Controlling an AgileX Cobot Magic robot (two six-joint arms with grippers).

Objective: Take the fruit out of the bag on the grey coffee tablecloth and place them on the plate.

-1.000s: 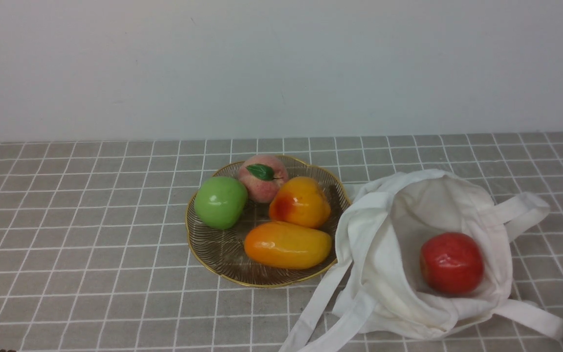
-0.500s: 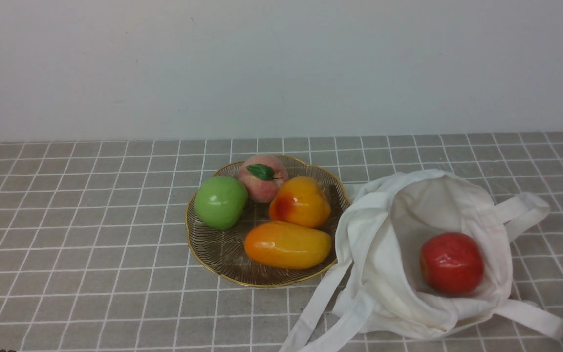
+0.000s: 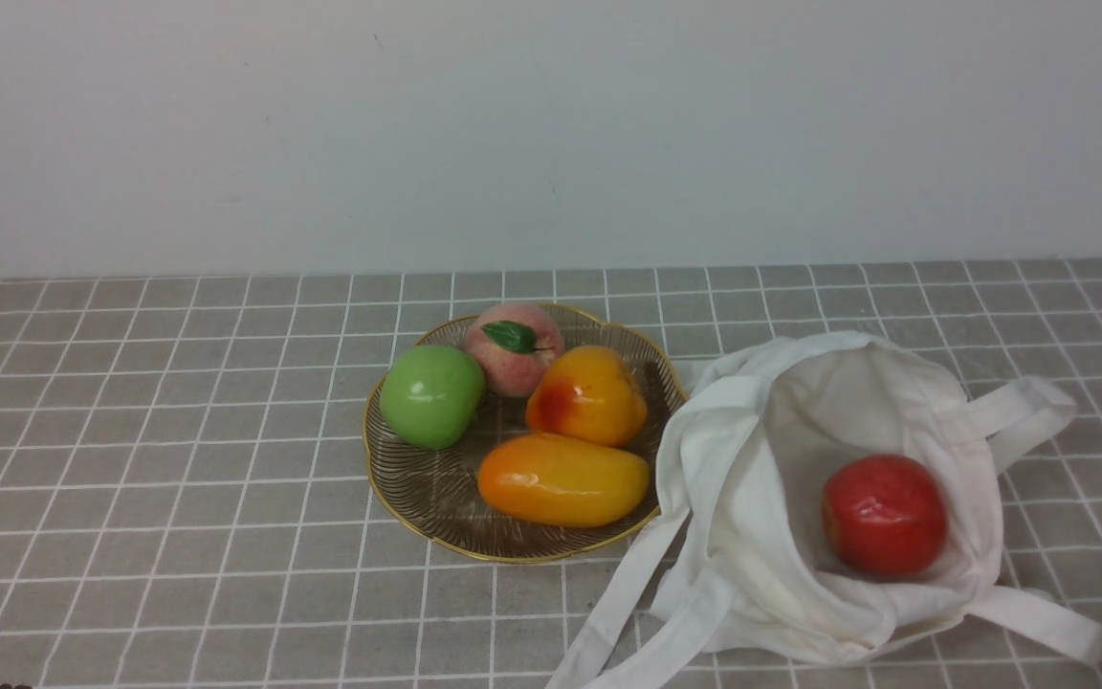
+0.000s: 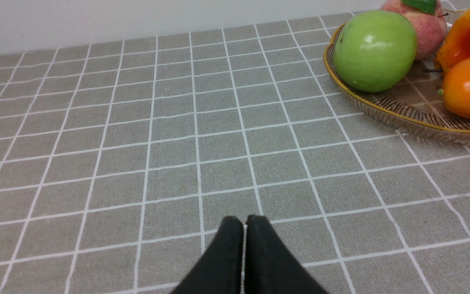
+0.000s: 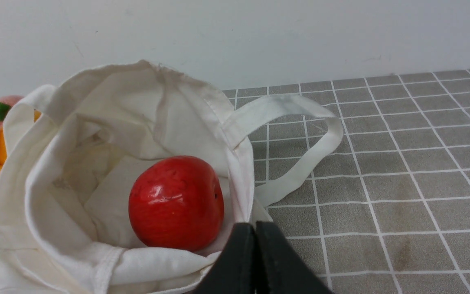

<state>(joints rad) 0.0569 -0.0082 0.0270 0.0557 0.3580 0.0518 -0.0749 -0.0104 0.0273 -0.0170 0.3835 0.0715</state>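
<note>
The red apple [image 3: 884,515] lies inside the open white bag [image 3: 752,536], which slumps on the grey checked tablecloth [image 3: 178,459] just right of the plate [image 3: 417,498]. The round orange-yellow fruit [image 3: 587,395] sits on the plate, touching the mango [image 3: 562,478], beside a green apple [image 3: 431,395] and a peach [image 3: 516,348]. The right arm's fingers [image 5: 254,232] are pressed together, empty, at the bag's rim. The left arm's fingers [image 4: 244,228] are likewise closed above bare cloth.

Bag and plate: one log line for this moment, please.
red apple in bag | orange fruit on plate | left gripper shut | right gripper shut beside bag
</note>
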